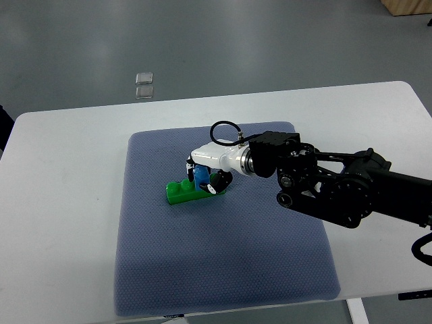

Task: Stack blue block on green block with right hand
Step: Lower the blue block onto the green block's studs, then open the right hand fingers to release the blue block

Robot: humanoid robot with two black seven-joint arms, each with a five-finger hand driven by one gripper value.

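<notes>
The white counter (pixel 67 202) is filling most of the top view; its edges at 3 and 9 o'clock are being cut off by the frame, and grey floor is showing beyond its 12 and 6 o'clock edges. A blue-grey mat (pixel 202 270) is lying at the centre of the counter, with bare counter lying open at 9 o'clock and 12 o'clock of it. The mat's half toward 6 o'clock is lying open.

The right arm (pixel 351 189) is entering from 3 o'clock, its black links crossing the mat's 3 o'clock edge and hiding part of it. The right hand (pixel 209 177), white at the wrist with dark fingers (pixel 219 181), is sitting just above the mat's centre, toward 12 o'clock.

The green block (pixel 181 192) is lying on the mat at 9 o'clock of the hand; its 3 o'clock end is being hidden beneath the fingers. The blue block (pixel 201 177) is sitting on top of that end, largely covered. The fingers are closing around the blue block, one on each side; whether it is seating fully on the green studs cannot be told.

Two small clear squares (pixel 144 85) are lying on the floor at 12 o'clock.
</notes>
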